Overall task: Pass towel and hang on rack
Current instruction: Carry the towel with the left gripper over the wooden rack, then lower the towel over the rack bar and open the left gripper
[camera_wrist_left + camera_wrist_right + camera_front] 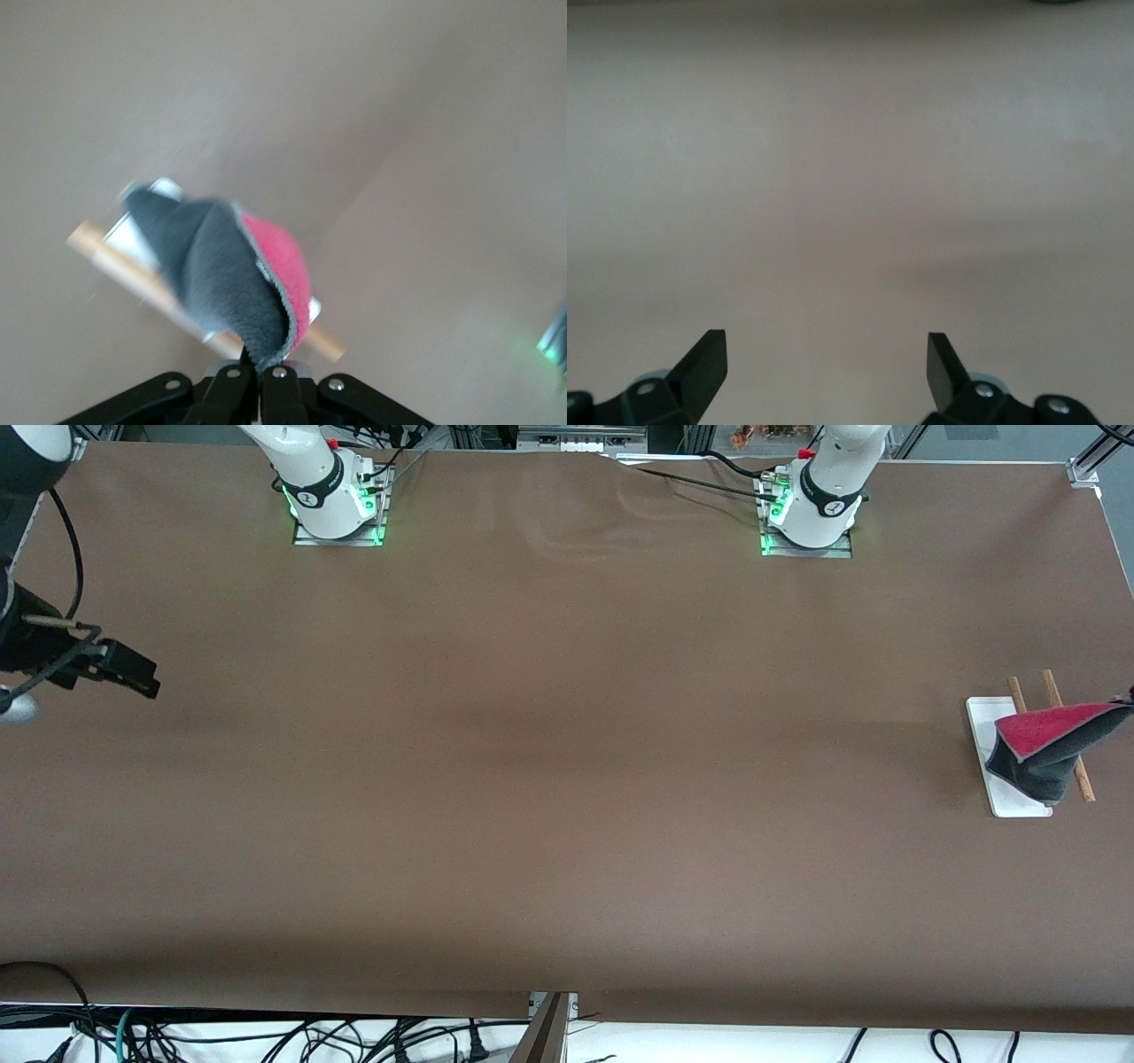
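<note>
The towel point(1045, 744), pink with a dark grey reverse, hangs folded from my left gripper point(260, 367), which is shut on its edge. The towel point(221, 274) is over the rack at the left arm's end of the table. The rack has a white base point(990, 731) and two brown rods point(1052, 688). The towel covers the rods' middle; I cannot tell whether it rests on them. In the left wrist view one rod point(111, 258) and the base point(135, 232) show under the cloth. My right gripper point(827, 354) is open and empty over bare table at the right arm's end point(133, 675).
The brown table cover point(567, 779) fills the views. The two arm bases point(332, 496) stand along the edge farthest from the front camera. Cables lie below the table edge nearest that camera point(266, 1041).
</note>
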Robot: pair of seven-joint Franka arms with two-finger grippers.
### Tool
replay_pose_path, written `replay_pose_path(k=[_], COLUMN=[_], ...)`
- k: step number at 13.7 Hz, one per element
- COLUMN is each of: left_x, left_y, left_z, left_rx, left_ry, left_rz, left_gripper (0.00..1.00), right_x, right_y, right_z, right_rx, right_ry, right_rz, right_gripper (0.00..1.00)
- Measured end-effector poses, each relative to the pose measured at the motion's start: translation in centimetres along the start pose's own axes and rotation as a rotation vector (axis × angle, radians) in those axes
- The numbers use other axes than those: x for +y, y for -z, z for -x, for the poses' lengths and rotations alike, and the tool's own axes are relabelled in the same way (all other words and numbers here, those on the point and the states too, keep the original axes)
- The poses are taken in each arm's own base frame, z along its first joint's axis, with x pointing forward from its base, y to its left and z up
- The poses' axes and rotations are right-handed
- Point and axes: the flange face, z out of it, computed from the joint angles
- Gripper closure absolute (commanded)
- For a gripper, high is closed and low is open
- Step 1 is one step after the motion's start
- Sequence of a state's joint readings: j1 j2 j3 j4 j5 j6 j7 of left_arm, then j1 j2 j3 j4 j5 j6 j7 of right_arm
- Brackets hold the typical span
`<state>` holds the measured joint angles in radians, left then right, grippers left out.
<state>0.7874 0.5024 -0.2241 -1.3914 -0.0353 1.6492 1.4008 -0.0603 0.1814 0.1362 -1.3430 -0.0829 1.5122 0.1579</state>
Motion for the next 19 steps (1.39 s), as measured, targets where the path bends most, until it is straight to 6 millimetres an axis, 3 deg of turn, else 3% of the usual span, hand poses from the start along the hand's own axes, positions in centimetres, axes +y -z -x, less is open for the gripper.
replay_pose_path(k=[2,4,12,19], left_x=[-1.6,-2.8,-6.0,-7.8], left_y=[0.8,0.4,-5.0,-9.9], left_z=[2.2,3.8,6.8,9.6], left_rx=[-0.005,-0.006,-0.004,0.007], left_ry=[0.024,0.035,0.071,0.109], left_rz=[-0.038,-0.07,-0.063,-0.026], left_gripper=[1.0,1.0,1.0,1.0], right_x=[0.3,1.1,2.9,2.8], right_y=[-0.2,-0.9,-1.5,-1.6], right_z=[0.9,1.2,1.6,1.6], right_rx=[-0.022,-0.041,-0.091,-0.092], right_ry=[0.01,0.061,0.141,0.147], right_rz=[0.008,0.013,0.016,0.015], right_gripper=[0.0,0.0,0.0,0.0])
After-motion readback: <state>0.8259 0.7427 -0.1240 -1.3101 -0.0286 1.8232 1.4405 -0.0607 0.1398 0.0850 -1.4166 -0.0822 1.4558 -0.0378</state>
